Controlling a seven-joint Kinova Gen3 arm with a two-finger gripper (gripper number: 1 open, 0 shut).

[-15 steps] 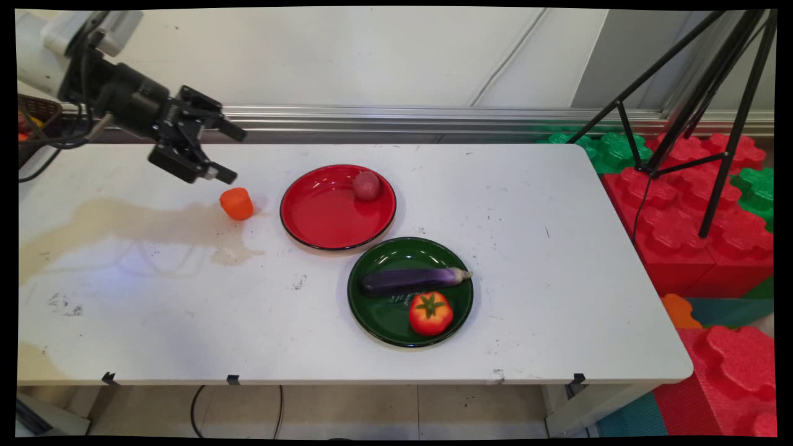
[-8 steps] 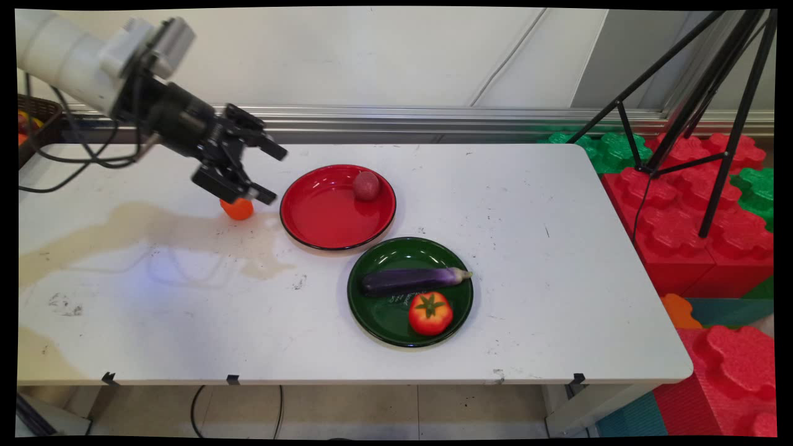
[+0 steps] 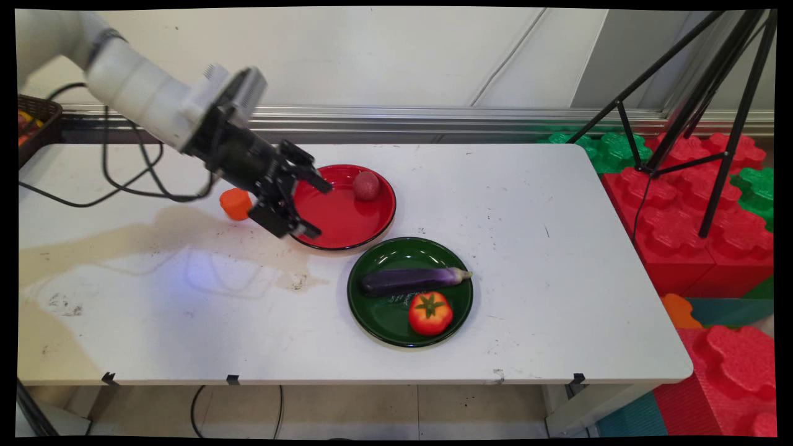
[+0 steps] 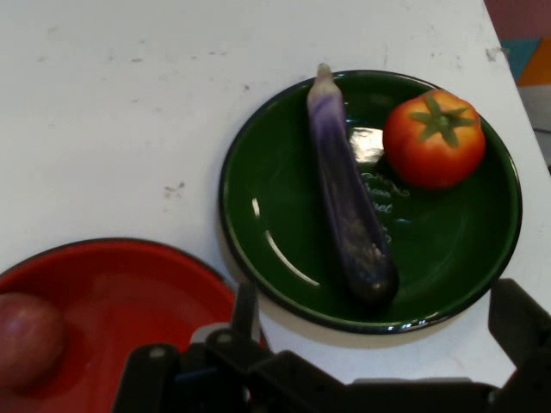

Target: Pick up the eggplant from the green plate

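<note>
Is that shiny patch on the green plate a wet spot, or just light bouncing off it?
Hand view: a white glare patch sits on the green plate beside the eggplant, with curved highlights on its glossy surface. Main view: similar highlights streak the red plate; the gripper casts a soft shadow on the table.

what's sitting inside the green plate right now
An eggplant and a tomato lie side by side in the green plate. Whatever is beneath them is covered.

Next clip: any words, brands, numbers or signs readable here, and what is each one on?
Faint pale lettering on the green plate, between the eggplant and the tomato: too small and blurred to read in either view.
No other text, label or number is legible anywhere.
</note>
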